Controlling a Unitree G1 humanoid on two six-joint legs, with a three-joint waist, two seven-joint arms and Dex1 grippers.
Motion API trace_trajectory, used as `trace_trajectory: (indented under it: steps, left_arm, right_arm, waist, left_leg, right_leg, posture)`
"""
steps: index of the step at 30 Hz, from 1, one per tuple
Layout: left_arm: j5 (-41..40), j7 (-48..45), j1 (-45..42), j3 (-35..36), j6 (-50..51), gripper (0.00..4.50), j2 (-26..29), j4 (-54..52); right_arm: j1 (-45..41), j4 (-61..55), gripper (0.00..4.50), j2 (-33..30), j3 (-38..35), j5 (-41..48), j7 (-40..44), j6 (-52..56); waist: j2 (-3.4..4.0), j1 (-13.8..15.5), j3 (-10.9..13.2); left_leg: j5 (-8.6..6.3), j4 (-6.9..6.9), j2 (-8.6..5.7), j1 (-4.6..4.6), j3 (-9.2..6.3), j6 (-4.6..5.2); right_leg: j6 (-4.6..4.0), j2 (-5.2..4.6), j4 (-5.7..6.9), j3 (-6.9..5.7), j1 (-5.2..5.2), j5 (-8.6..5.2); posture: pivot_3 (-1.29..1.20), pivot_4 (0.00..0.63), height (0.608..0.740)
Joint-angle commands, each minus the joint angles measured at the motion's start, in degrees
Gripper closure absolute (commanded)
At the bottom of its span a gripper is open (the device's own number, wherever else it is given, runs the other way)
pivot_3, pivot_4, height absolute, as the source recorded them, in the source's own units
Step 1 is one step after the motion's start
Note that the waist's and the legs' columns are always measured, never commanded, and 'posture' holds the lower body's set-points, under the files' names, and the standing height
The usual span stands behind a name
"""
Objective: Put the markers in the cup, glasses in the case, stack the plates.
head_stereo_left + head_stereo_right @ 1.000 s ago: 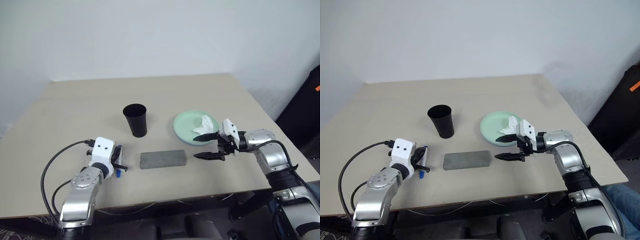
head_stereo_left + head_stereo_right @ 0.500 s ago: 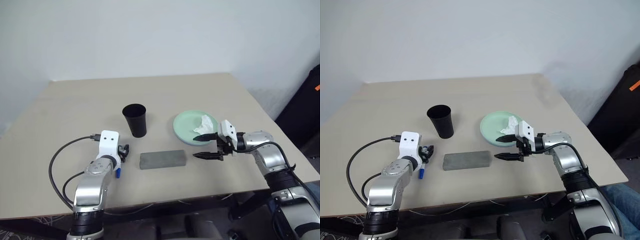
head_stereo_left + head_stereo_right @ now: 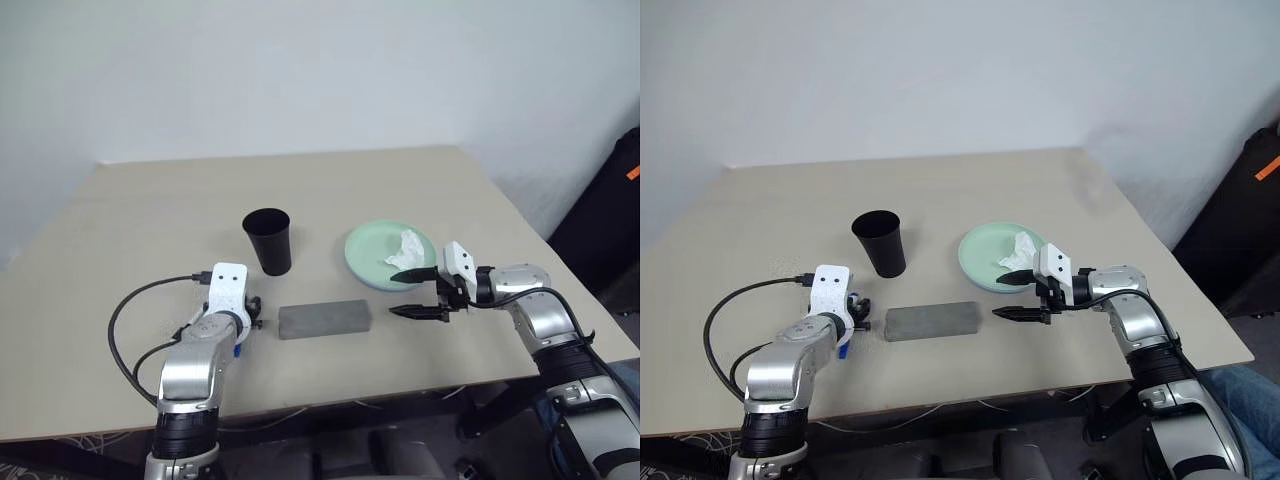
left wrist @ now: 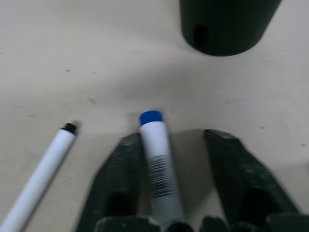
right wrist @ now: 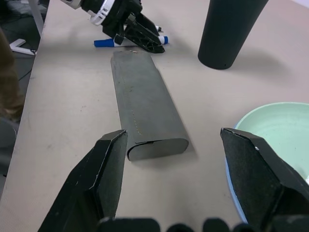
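A beige counter stands against a plain pale wall. A crumpled white tissue lies toward the counter's right side. Beyond the counter's right edge, something black with an orange mark leans near the wall.

We seem to be in a plain test room or lab: a bare beige surface stands against an empty white wall, with loose cables hanging below its front edge.
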Motion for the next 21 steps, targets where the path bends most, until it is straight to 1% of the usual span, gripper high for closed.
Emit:
trace_trajectory:
  steps: [1, 2, 3, 5, 8, 10, 13, 19, 21]
  left_arm:
    - [0.48, 1.07, -0.53, 1.00, 0.74, 3.69, 0.71, -0.23]
    - [0.45, 1.02, -0.62, 1.13, 0.66, 4.06, 0.94, -0.02]
    - [0.39, 0.95, -0.65, 1.17, 0.59, 4.31, 1.13, 0.12]
    - [0.18, 0.34, -0.69, 0.92, 0.03, 4.32, 1.75, 0.22]
    - [-1.05, -2.98, -0.78, -0.88, -2.84, 4.32, 3.71, -0.50]
    - [-2.53, -8.06, -0.76, -3.61, -7.15, 4.32, 6.30, -2.09]
    - [-4.62, -18.02, -0.42, -7.44, -15.87, 4.32, 12.28, -4.18]
    - [-13.44, -33.85, -3.37, -6.05, -28.19, 4.32, 17.86, -5.54]
    - [-13.91, -35.25, -6.46, -5.74, -32.18, 4.32, 17.86, -2.78]
  right_arm:
    - [-1.35, -0.78, 1.15, 0.08, -0.90, 0.19, -0.34, -1.24]
    - [-1.39, -0.71, 1.15, 0.11, -0.92, 0.14, -0.36, -1.31]
    - [-1.40, -0.66, 1.15, 0.11, -0.93, 0.10, -0.38, -1.38]
    - [-1.41, -0.54, 1.15, 0.12, -0.94, 0.01, -0.46, -1.54]
    - [-1.36, -0.49, 1.15, 0.14, -0.99, -0.09, -0.57, -1.69]
    - [-1.39, -0.49, 1.15, 0.14, -1.00, -0.14, -0.67, -1.72]
    - [-1.63, -0.23, 1.15, 0.26, -0.97, -0.26, -0.88, -1.86]
    - [-2.07, 0.42, 1.15, 0.32, -0.86, -0.46, -0.97, -2.22]
    - [-2.26, 0.80, 1.15, 0.36, -0.80, -0.57, -0.95, -2.44]
  waist:
    - [0.00, -0.15, 0.00]
    - [0.00, -0.27, 0.00]
    - [0.00, -0.50, 0.00]
    - [0.00, -0.95, 0.00]
    - [0.00, -1.22, 0.00]
    - [-0.01, -1.27, 0.00]
    - [-0.01, -1.26, 0.01]
    - [-0.01, -1.24, 0.01]
    - [-0.01, -1.18, 0.01]
  left_leg:
    - [0.00, 0.00, 0.00, 0.00, 0.00, 0.00]
    - [0.00, 0.00, 0.01, 0.01, -0.01, 0.00]
    - [0.00, 0.00, 0.00, 0.01, -0.02, 0.00]
    - [0.00, 0.00, 0.00, 0.01, -0.04, 0.00]
    - [0.00, 0.00, 0.00, 0.01, -0.06, 0.00]
    - [0.00, 0.00, 0.00, 0.01, -0.08, 0.00]
    - [-0.01, -0.01, -0.01, -0.05, -0.08, -0.02]
    - [-0.05, -0.05, -0.03, -0.14, -0.02, -0.07]
    - [-0.05, -0.05, -0.03, -0.14, -0.02, -0.07]
  right_leg:
    - [0.00, 0.01, 0.00, 0.00, 0.00, 0.00]
    - [0.00, 0.01, 0.01, 0.00, 0.00, 0.00]
    - [0.00, 0.01, 0.01, -0.01, 0.00, 0.00]
    - [0.00, 0.01, 0.01, -0.01, 0.01, 0.00]
    - [0.00, 0.02, 0.01, 0.00, 0.02, 0.00]
    - [-0.01, 0.02, 0.00, -0.02, 0.00, 0.00]
    - [-0.02, 0.02, -0.02, -0.01, -0.06, -0.01]
    - [-0.01, -0.03, -0.11, 0.02, -0.13, -0.02]
    - [-0.01, -0.03, -0.11, 0.01, -0.12, -0.02]
  posture:
    - [0.00, 0.000, 0.740]
    - [0.00, 0.000, 0.740]
    - [0.00, 0.000, 0.740]
    - [0.00, 0.000, 0.740]
    - [0.00, 0.000, 0.740]
    - [0.00, 0.000, 0.740]
    - [0.00, 0.000, 0.740]
    - [0.00, 0.000, 0.740]
    - [0.00, 0.000, 0.740]
